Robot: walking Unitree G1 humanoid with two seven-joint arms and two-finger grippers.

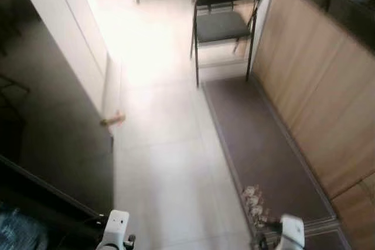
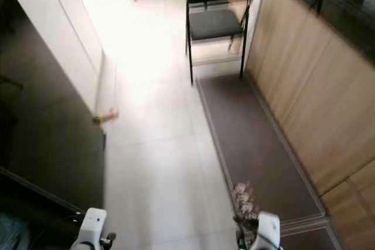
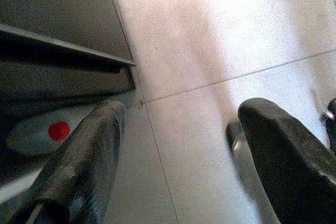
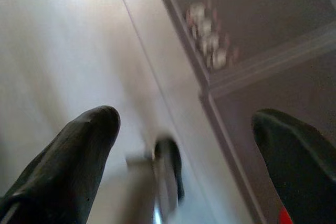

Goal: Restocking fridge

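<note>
Above the pale tiled floor, the left gripper and right gripper hang down, fingers spread wide and holding nothing, near a long brown rug.

Both arms are cut off by the bottom edge, end effectors partly seen.

A pale tiled floor runs ahead, washed out by bright light at its far end. A long dark rug lies along wooden cabinets, with 1 black chair standing beyond it and a white wall opposite.
</note>
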